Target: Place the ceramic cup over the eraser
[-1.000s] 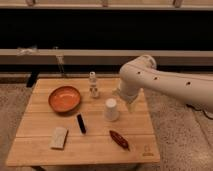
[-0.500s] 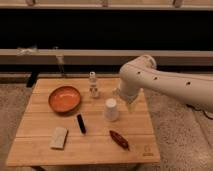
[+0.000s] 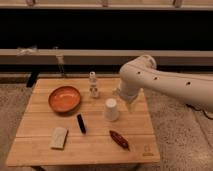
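In the camera view, a wooden bench (image 3: 37, 150) fills the lower half of the frame. The white ceramic cup (image 3: 111, 109) stands near the middle of the bench with its wide end down and its narrow end up. The eraser (image 3: 81, 123), a narrow black bar, lies flat to the lower left of the cup, near it but not touching. It is not covered by anything.

The white arm (image 3: 170, 85) comes in from the right edge of the frame and bends downward over the right part of the bench. The hand (image 3: 122, 99) at its end is to the upper right of the cup, well above it. The hand is open, and it does not touch the cup.

An orange bowl (image 3: 65, 98) sits at the left of the bench. A pale bottle-shaped figure (image 3: 93, 85) stands upright above the cup. A pale beige block (image 3: 58, 137) lies at the lower left, and a reddish-brown pointed object (image 3: 119, 139) lies below the cup.
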